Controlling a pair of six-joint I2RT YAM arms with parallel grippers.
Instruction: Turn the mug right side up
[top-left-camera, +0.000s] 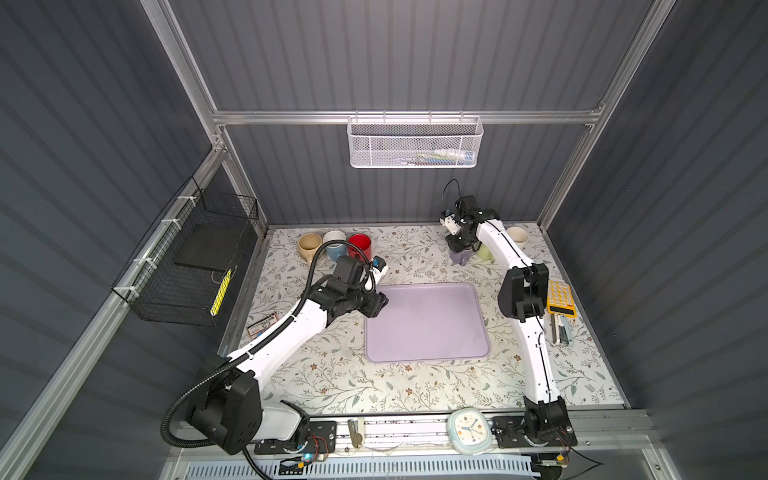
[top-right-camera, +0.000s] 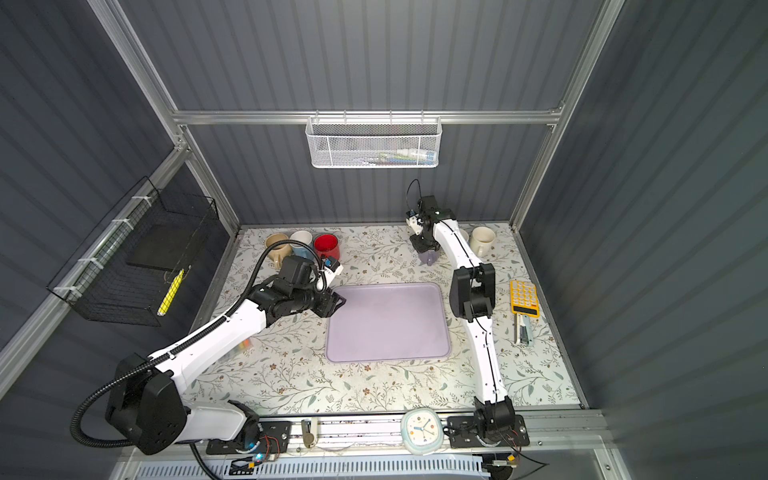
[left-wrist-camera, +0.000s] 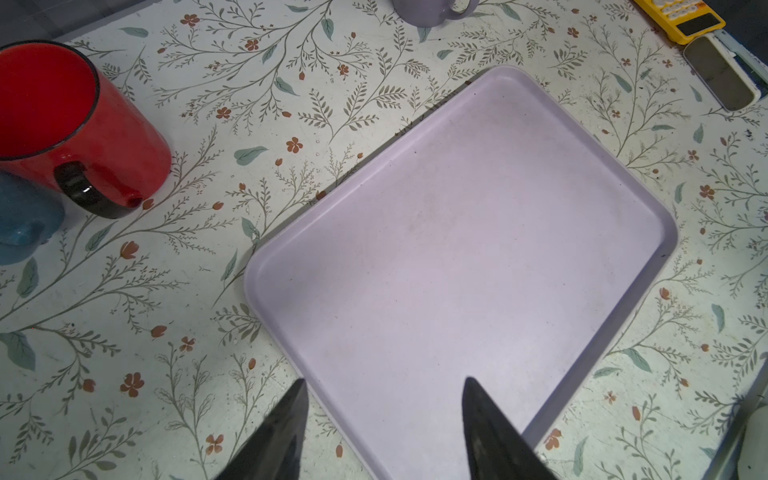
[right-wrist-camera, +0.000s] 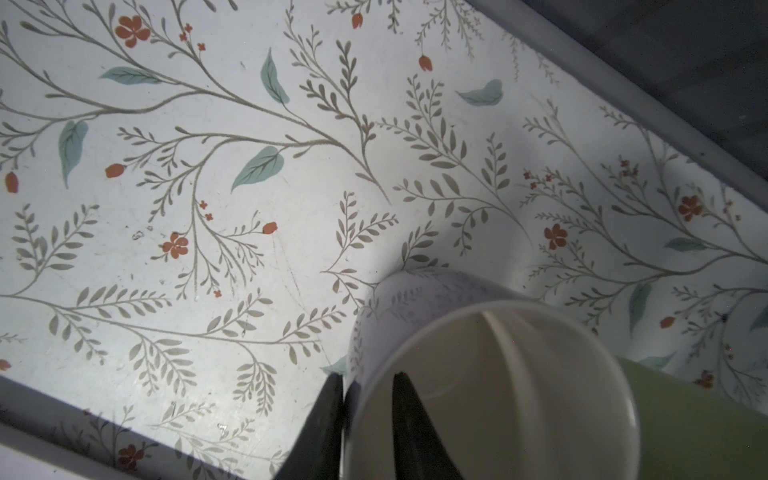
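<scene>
at the far left of both top views a black wire basket hangs on the wall. at the upper left of the flower-patterned bench three ceramic mugs stand mouth up in a row: a beige mug, a pale blue mug and a red mug with a black handle. just below them the left arm reaches in. the left jaws hang over the upper left corner of the rectangular lavender plastic tray at the bench's middle. in the left wrist view they stand moderately wide with nothing between them.

right of centre at the back, the right arm points its jaws straight down onto the lavender ceramic mug. this mug stands mouth up on the bench, above the tray's upper right corner. the right jaws are narrow and straddle the mug's wall, one finger outside and the other inside the pale interior; whether they pinch the wall cannot be told.

a light green mug sits close against the lavender mug's right side, partly under the arm in a top view. a cream mug sits farther right by the back edge. at the right edge lie a yellow calculator and, below it, a grey stapler.
</scene>
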